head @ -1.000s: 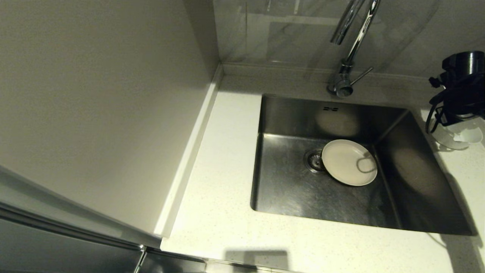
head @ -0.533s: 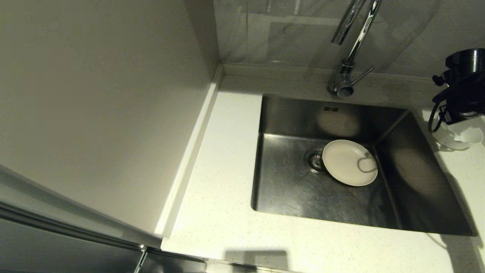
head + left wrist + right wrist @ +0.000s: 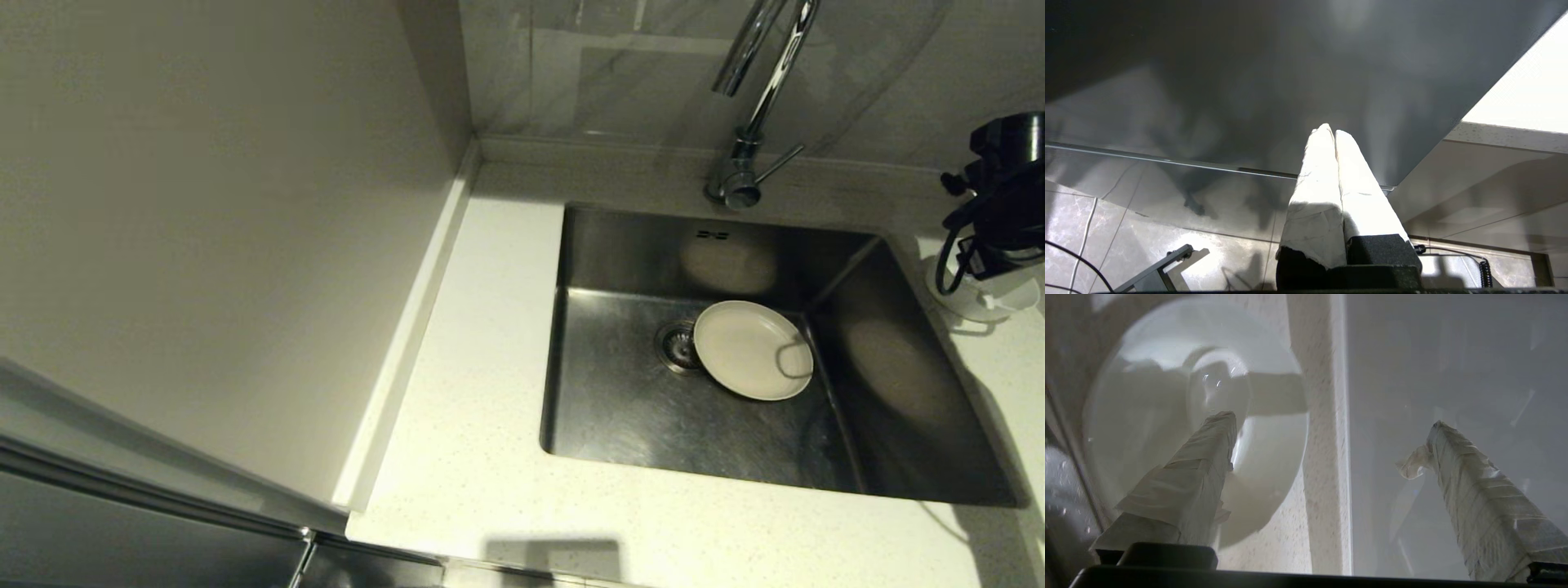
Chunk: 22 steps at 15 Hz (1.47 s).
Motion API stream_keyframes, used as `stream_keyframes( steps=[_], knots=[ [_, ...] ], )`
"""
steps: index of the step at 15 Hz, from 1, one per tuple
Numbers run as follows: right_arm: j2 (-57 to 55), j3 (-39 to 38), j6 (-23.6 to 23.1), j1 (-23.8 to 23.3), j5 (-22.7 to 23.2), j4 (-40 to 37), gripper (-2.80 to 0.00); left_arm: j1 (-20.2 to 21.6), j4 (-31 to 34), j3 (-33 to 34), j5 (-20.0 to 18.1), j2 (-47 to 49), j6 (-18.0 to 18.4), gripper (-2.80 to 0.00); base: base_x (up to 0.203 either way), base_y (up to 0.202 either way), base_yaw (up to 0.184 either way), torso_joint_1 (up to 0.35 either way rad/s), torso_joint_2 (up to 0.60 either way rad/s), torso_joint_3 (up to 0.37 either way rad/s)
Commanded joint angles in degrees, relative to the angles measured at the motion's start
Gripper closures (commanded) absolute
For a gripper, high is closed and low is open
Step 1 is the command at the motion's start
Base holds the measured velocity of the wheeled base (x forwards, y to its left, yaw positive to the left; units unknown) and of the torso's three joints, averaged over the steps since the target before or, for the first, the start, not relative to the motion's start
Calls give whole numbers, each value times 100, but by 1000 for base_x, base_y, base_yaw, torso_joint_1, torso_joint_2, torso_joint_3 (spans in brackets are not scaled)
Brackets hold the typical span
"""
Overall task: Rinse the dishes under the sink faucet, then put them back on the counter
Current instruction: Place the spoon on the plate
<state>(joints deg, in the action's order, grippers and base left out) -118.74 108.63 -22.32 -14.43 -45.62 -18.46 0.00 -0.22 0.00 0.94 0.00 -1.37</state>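
Observation:
The cream plate lies flat in the sink, beside the drain strainer. The faucet stands behind the basin, its spout above the sink. The white bowl sits on the counter right of the sink, mostly hidden under my right arm. In the right wrist view the bowl is empty. My right gripper is open, one finger over the bowl, the other before the wall. My left gripper is shut and empty, low beside the cabinet.
A beige wall panel runs along the counter's left side. The counter's low raised back edge lies just beside the bowl. A dark cabinet front and tiled floor fill the left wrist view.
My right arm has drifted to the right in the head view and covers less of the bowl. The plate has not moved.

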Motion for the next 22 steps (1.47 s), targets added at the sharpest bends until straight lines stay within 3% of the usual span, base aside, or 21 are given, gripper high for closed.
stream_keyframes(
  steps=[1,12,22],
  knots=[
    [74,-188,-9,2,-26,-9,-280,0,-4,0,3,-18,-4,0,0,0,0,0,0,0],
    [-54,-326,-219,37,-376,71,-280,0,-4,0,3,-18,-4,0,0,0,0,0,0,0],
    [8,-273,-422,239,-343,176,-280,0,-4,0,3,-18,-4,0,0,0,0,0,0,0]
  ],
)
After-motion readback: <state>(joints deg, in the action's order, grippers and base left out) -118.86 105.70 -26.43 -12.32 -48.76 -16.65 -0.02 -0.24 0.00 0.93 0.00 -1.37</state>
